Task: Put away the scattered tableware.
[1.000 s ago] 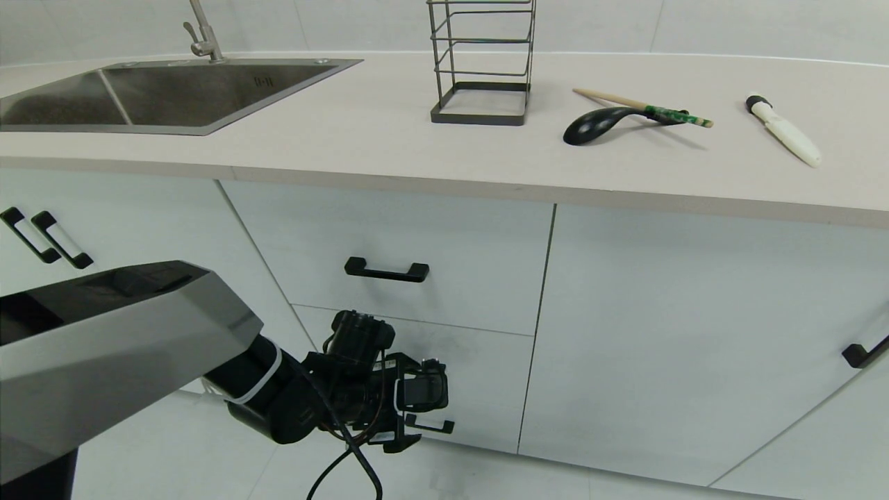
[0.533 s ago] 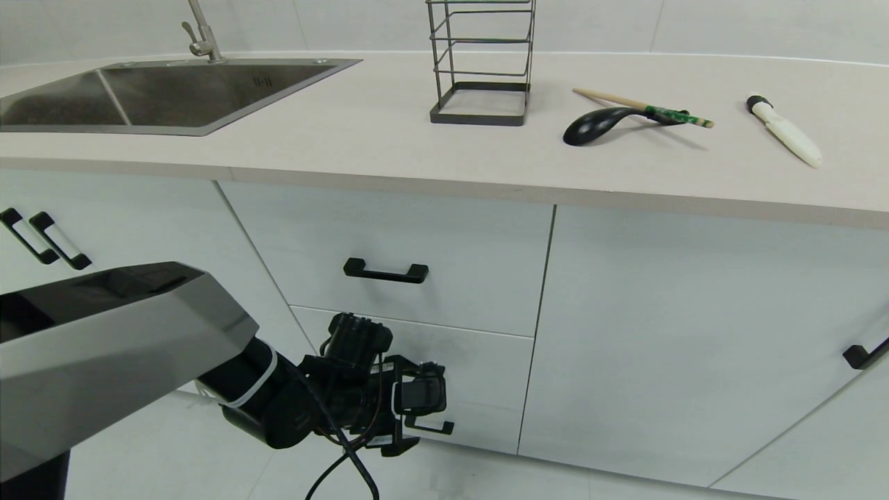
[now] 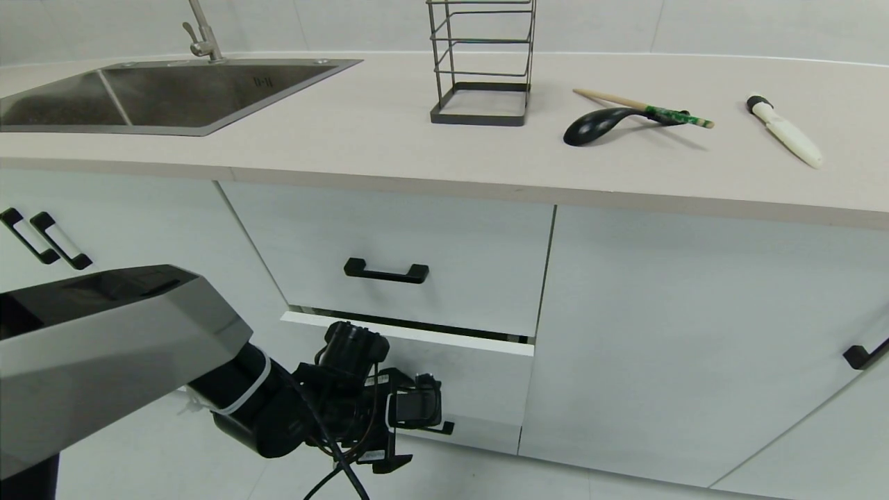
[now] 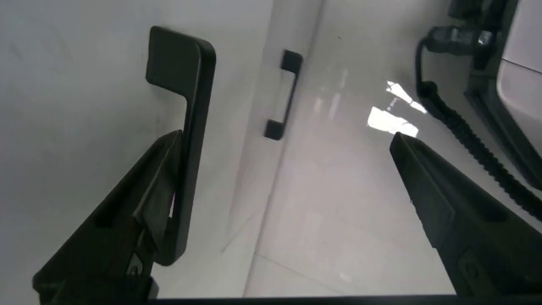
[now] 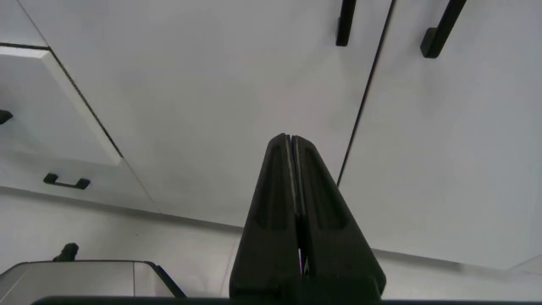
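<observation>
The bench (image 3: 389,142) is pale beige and the sink (image 3: 208,87) is steel grey. The wire rack (image 3: 479,114) is black. The spoon (image 3: 596,126) is glossy black. The chopstick (image 3: 625,102) is light wood with a green patterned stretch near one end. The knife (image 3: 788,135) is cream with a black end. The cupboard fronts (image 3: 694,312) are white with black handles (image 3: 386,271). The left end effector (image 3: 420,422) and the right end effector (image 5: 292,144) are both black.

We are in a kitchen: above our left gripper (image 3: 420,430) a steel sink (image 3: 173,87) with a tap (image 3: 201,35) sits in the desk (image 3: 389,146), over white drawers (image 3: 472,236) and cupboards (image 3: 694,333) with black handles (image 3: 385,271).
</observation>
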